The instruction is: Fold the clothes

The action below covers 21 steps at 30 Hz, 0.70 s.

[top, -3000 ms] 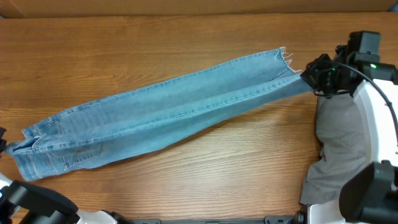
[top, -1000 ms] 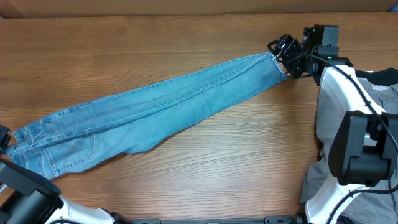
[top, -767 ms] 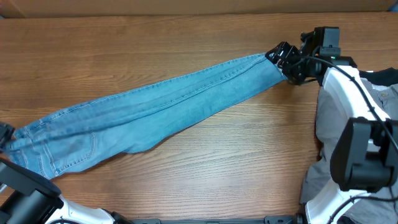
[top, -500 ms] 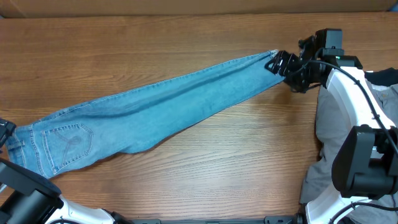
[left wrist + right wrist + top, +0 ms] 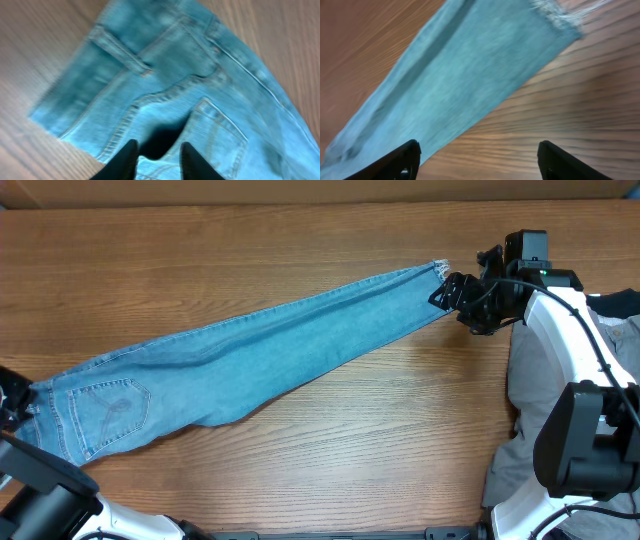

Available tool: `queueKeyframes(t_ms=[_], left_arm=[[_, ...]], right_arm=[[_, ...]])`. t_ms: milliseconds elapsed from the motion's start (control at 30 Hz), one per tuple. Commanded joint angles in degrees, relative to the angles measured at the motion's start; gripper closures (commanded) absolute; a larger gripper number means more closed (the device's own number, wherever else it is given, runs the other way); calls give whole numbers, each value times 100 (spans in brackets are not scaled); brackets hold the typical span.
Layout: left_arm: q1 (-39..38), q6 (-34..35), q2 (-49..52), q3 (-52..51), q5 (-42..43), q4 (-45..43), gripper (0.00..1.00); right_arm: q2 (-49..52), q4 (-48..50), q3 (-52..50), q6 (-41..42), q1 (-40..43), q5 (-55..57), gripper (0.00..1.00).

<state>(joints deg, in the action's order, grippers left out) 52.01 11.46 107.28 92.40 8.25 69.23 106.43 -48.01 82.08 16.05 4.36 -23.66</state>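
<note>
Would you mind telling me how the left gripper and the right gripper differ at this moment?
The left gripper has its jaws close together, the right gripper has them wide apart. The left gripper is over the waistband and back pocket; the right gripper is by the frayed hem. Both face the same light blue jeans.

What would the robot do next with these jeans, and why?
Probably lower the right gripper onto the frayed hem and close on it. Its jaws stand open beside that hem, holding nothing, and the jeans lie stretched out full length, so that end likely has to go toward the waistband.
</note>
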Motion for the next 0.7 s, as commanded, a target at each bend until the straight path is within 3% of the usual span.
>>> queueKeyframes(t_ms=[0,200,500,667], left_arm=[[-264,-254,70,-138,361,7,77],[-675,-544,70,-778,315,-243,71],[-896,-555,70,-1617,181,-787,71],[-896,-575,70,-1661,184,-807,69]], right_arm=[[15,162,-48,295,-17,866,23],[374,868,-114,317,-17,1202,25],[1080,1974,-114,323,-22,1207,45],[1366,2350,-114,326,-24,1054,50]])
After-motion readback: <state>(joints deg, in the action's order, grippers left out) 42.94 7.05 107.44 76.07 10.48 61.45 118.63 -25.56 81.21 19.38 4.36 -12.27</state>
